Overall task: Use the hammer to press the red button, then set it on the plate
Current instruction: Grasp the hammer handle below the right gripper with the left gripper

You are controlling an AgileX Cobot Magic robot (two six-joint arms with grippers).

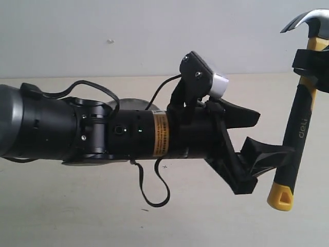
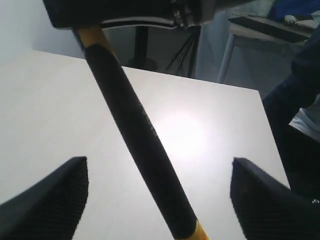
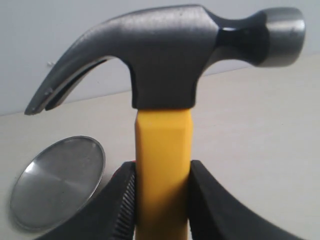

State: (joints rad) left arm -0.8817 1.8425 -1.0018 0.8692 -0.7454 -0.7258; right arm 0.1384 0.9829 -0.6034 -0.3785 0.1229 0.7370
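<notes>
**Hammer held upright between two grippers; button mostly hidden**

Exterior view: A small claw hammer with a dark metal head and a yellow-and-black handle is held upright, near its head, by the right gripper. The left gripper is seen with its jaws apart at the lower handle. A round silver metal plate is mostly hidden behind the left arm.

Left wrist view: The handle is seen passing between the parted fingers, touching neither. A handover is judged to be in hand. The handle should be centred before the jaws are closed, and the upper grip released only afterwards.

Right wrist view: The yellow neck is clamped between the right jaws. The plate is shown empty on the pale table. The red button is partly seen behind the neck.
</notes>
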